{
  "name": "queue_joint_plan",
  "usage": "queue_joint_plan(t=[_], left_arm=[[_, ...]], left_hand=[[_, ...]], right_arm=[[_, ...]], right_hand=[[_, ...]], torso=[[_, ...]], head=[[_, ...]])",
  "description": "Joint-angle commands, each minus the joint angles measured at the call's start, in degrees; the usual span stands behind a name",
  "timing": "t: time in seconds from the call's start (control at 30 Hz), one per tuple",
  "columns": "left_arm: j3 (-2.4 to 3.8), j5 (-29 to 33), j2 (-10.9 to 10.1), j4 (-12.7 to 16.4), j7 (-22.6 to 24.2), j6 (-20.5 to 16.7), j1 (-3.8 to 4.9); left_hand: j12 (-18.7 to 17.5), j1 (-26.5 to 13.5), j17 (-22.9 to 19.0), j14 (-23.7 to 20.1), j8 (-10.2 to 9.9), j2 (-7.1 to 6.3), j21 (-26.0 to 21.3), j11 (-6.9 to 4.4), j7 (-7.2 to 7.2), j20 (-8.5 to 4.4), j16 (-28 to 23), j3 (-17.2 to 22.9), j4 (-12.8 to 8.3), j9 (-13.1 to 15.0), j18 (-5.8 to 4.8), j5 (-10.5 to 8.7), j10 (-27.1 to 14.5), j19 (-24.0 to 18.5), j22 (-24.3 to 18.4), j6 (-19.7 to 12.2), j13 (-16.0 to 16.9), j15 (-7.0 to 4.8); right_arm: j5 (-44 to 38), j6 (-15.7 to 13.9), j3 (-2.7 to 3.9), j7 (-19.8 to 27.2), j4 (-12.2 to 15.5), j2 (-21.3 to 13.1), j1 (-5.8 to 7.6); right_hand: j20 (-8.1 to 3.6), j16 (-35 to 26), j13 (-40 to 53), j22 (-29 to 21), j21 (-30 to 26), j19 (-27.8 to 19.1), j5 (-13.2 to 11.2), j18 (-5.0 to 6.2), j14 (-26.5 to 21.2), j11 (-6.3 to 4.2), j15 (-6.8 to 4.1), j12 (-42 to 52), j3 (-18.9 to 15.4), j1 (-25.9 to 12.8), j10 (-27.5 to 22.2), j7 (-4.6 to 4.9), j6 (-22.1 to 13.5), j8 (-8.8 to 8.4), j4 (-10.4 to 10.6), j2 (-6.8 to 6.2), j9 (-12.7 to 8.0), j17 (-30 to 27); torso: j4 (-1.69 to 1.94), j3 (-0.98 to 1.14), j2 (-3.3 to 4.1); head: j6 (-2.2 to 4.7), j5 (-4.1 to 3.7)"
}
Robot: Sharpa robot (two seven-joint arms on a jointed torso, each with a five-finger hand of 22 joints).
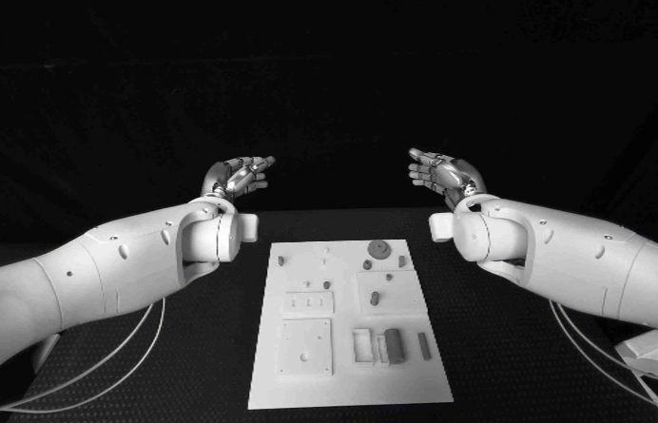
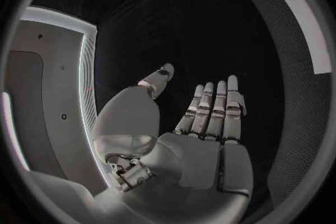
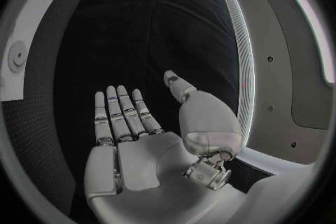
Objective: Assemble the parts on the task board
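Note:
The white task board [image 1: 350,385] lies lengthwise in the middle of the black table. On it lie several small grey parts: a round disc [image 1: 378,248] at the far end, a small oval piece [image 1: 375,298] mid-board, and upright bars [image 1: 395,345] near the front right. My left hand [image 1: 238,176] is raised beyond the board's far left, palm inward, fingers apart, holding nothing. My right hand [image 1: 441,172] mirrors it at the far right, also empty. In the wrist views the left hand [image 2: 203,140] and the right hand [image 3: 136,140] show flat, bare palms.
Square white plates [image 1: 304,347] with small holes are on the board's left half. Black table surface [image 1: 164,375] flanks the board on both sides. Thin cables [image 1: 124,352] hang under my left arm, and others [image 1: 590,347] under the right.

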Motion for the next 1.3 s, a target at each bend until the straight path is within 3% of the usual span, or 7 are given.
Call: queue_joint_plan(t=[0.03, 0.37, 0.4, 0.5, 0.63, 1.03, 1.3], left_arm=[[-0.75, -1.0, 1.3, -3.5, -6.4, 7.3, 1.48], [-2.32, -1.3, 3.4, -9.3, -9.7, 10.5, 4.12], [-2.37, -1.2, 3.0, -8.5, -9.3, 12.4, 4.09], [-2.39, -1.5, 2.1, -7.6, -9.3, 12.2, 4.09], [-2.44, -2.8, 1.2, -6.5, -8.8, 13.9, 4.09], [-2.47, -7.1, -2.2, 0.4, -7.4, 17.6, 4.11], [-2.64, -7.1, -3.5, 5.0, -7.0, 17.6, 4.05]], left_hand=[[0.2, 0.7, 0.3, 0.5, 0.3, -0.13, 0.4, 0.08, 0.16, 0.00, 0.2, 0.3, -0.1, 0.3, -0.88, 0.19, 0.6, 0.5, 0.4, 0.5, 0.1, 0.12], [0.5, 1.0, 0.7, 2.0, 0.8, 0.08, 0.8, 0.85, 1.07, -0.23, 1.1, 0.3, 0.0, 0.5, -0.72, 0.19, 1.5, 1.5, 0.4, 1.4, 0.2, 0.31], [0.7, 1.1, 0.8, 2.6, 1.0, 0.14, 1.0, 1.00, 1.26, -0.33, 1.4, 0.3, -0.1, 0.5, -0.55, 0.20, 2.1, 1.9, 0.4, 1.8, 0.3, 0.25], [3.6, 2.0, 2.1, 7.9, 2.2, 0.45, 2.7, 2.52, 2.61, -0.59, 4.2, 0.5, -0.6, 0.9, 1.01, 0.29, 7.8, 5.2, 1.2, 4.5, 1.5, 0.18], [6.7, 4.4, 5.0, 16.9, 5.0, 1.29, 6.7, 1.32, 2.52, -1.97, 9.1, 1.1, -2.5, 1.7, 3.66, 0.38, 14.2, 12.0, 3.5, 11.0, 3.1, -1.64], [8.5, 5.7, 8.9, 22.4, 5.6, 3.28, 9.6, -1.82, 0.09, -4.60, 10.0, 1.9, -7.0, 1.1, 3.30, 0.53, 21.8, 16.3, 6.4, 17.9, 5.4, -4.30], [8.3, 5.5, 9.5, 22.9, 5.3, 3.33, 9.7, -2.02, -0.10, -4.85, 9.6, 2.1, -7.5, 0.9, 3.13, 0.52, 22.5, 16.5, 6.8, 18.6, 5.6, -4.46]], right_arm=[[-3.2, 12.8, -0.39, -7.2, -3.2, 0.8, 1.17], [-4.6, 19.7, -1.22, -11.5, -8.9, 2.1, 3.50], [-20.2, 17.7, -1.24, -10.0, -12.2, 3.5, 3.60], [-29.6, 16.7, -1.24, -9.8, -13.6, 4.1, 3.60], [-39.5, 16.5, -1.24, -9.8, -15.3, 5.0, 3.59], [-65.1, 18.6, -1.21, -10.9, -14.9, 5.3, 3.58], [-77.9, 18.2, -1.21, -11.6, -12.9, 5.2, 3.57]], right_hand=[[0.21, 0.9, 0.2, 2.8, 0.5, 1.1, 0.4, 1.15, 1.6, 0.37, 0.35, 0.6, 1.1, 2.4, 1.8, 3.93, 1.4, 0.96, -0.9, 0.06, 0.8, 0.7], [0.13, 2.5, 0.6, 3.4, 0.9, 3.8, 0.4, 2.10, 4.6, 0.71, 0.87, 1.7, 1.7, 5.3, 4.8, 4.24, 3.6, 2.46, -4.6, 0.23, 1.1, 1.5], [0.03, 3.1, 0.8, 3.4, 1.1, 4.5, 0.5, 2.40, 5.6, 0.81, 1.03, 2.2, 2.0, 6.0, 6.0, 4.32, 4.6, 3.00, -5.4, 0.12, 1.3, 1.8], [-0.29, 4.8, 1.2, 3.5, 2.0, 7.8, 0.5, 3.61, 9.3, 0.78, 1.29, 3.5, 3.0, 8.1, 9.0, 4.14, 7.4, 4.39, -7.7, -0.21, 1.7, 2.5], [-0.57, 7.4, 1.8, 3.4, 3.3, 12.7, 0.5, 5.28, 14.7, 0.08, -0.40, 5.3, 4.0, 10.8, 13.5, 3.62, 11.2, 6.05, -8.7, -1.01, 2.2, 3.9], [-1.64, 14.2, 1.8, 2.9, 8.1, 29.0, 0.5, 10.15, 29.9, -2.57, -7.65, 6.3, 4.0, 16.3, 20.8, 2.17, 18.0, 7.41, -8.8, -2.59, 2.4, 9.4], [-6.26, 21.4, 0.9, 4.5, 13.3, 41.3, 0.4, 10.15, 40.7, -4.30, -10.68, 5.1, 2.3, 18.0, 23.4, 1.68, 20.0, 6.39, -8.8, -3.68, 1.7, 15.2]], torso=[[0.00, 0.01, 0.05], [0.00, 0.01, 0.05], [-0.06, -0.14, -0.05], [-0.12, -0.19, 0.00], [-0.11, -0.05, 0.11], [1.01, 0.23, 2.17], [2.60, 0.59, 4.72]], head=[[-0.04, 0.00], [-0.04, 0.00], [0.09, 0.36], [0.28, 0.40], [0.23, 0.37], [0.28, -0.46], [1.43, -1.69]])
